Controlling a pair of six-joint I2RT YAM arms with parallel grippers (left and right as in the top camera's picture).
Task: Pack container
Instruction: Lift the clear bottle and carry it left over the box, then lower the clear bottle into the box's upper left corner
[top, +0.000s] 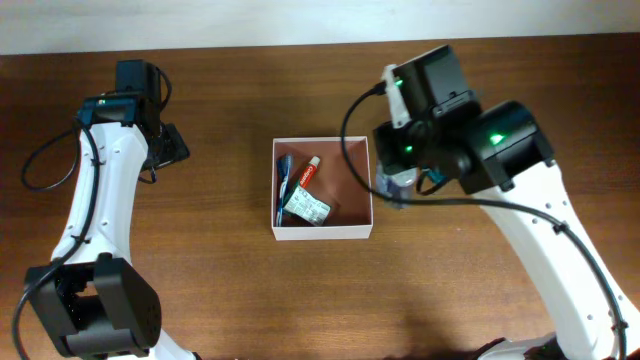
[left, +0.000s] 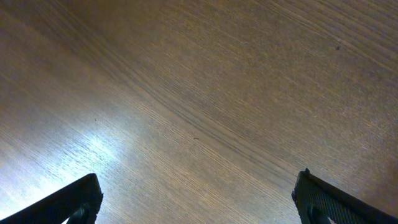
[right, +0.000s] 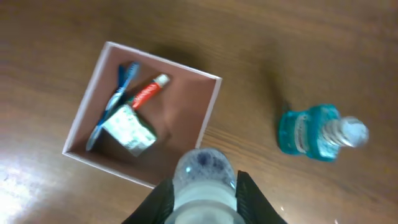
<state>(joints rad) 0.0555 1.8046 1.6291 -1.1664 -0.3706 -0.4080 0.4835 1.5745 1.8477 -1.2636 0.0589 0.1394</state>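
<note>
Container (top: 322, 233) lies half bare (toiletries (top: 300, 196) crowd left).

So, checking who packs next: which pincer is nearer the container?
Right. The right pincer grips a clear bottle by the right wall of the container; the left pincer hangs open over the table, far to its left.

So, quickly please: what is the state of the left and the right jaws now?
Left gripper: jaws open, holding nothing.
Right gripper: jaws closed on a pale round bottle.

Container (top: 322, 234) white outside, reddish-brown inside — blue toothbrush (top: 284, 178), red tube (top: 309, 174), teal bottle (right: 309, 132), whitish bottle (right: 204, 180); table (top: 210, 270) brown woodgrain.
</note>
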